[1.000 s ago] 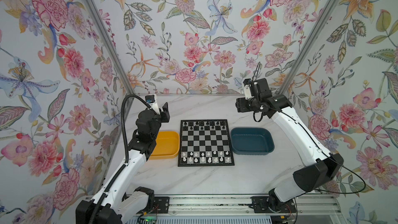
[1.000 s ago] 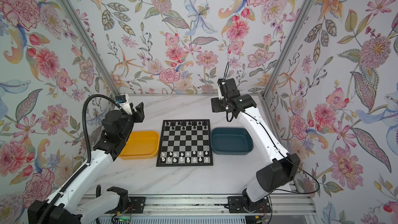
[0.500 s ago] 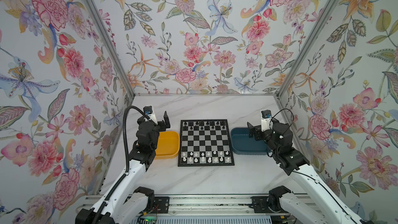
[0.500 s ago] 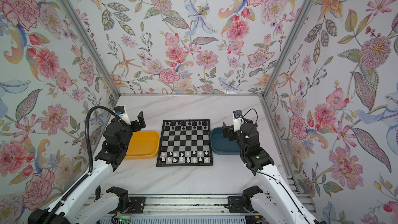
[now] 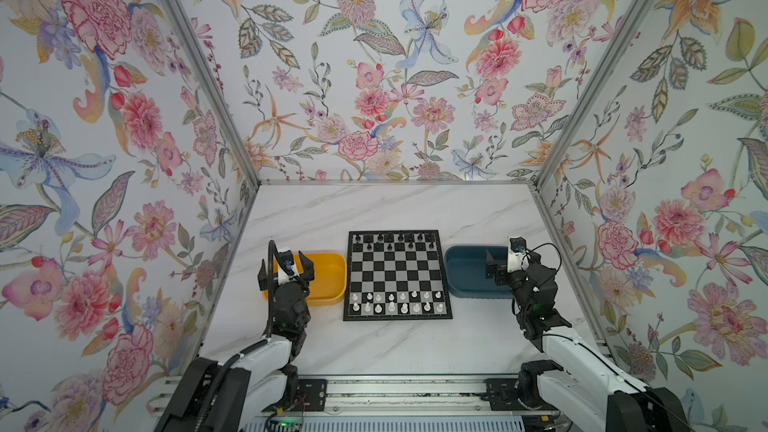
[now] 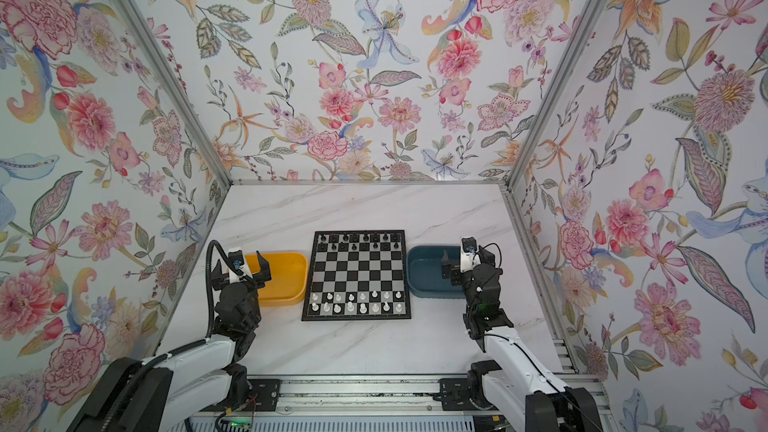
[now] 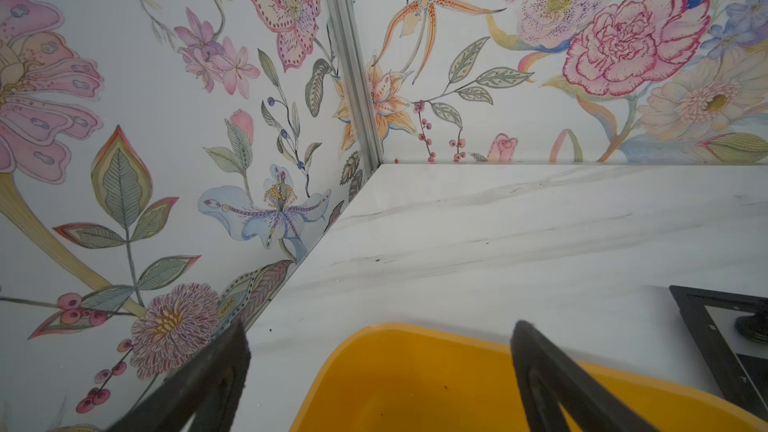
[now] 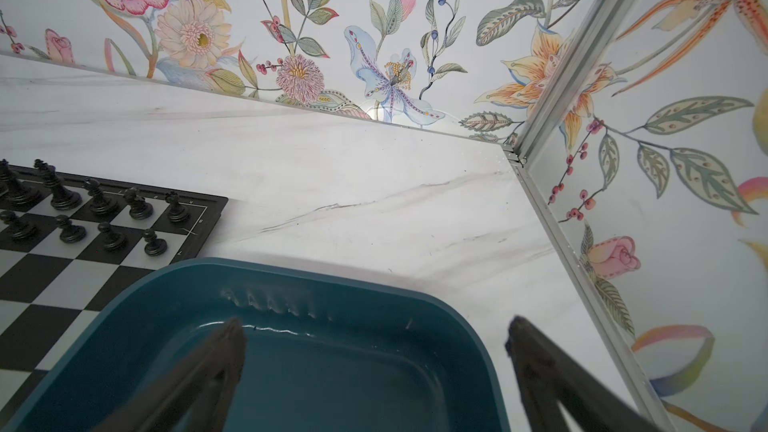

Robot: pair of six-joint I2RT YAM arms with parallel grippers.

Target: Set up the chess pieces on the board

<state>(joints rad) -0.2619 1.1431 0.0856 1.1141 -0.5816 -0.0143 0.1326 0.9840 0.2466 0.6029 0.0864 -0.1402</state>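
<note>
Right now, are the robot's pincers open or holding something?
Left pincer: open, holding nothing.
Right pincer: open, holding nothing.

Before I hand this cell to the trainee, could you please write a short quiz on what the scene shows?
1. Which colour of chess pieces stands on the rows of the board nearest the robot's base?
2. True or false: the left claw is shut.
3. The right claw hovers by: A the board, B the dark blue tray, C a red bowl.
Key: 1 white; 2 false; 3 B.
</note>
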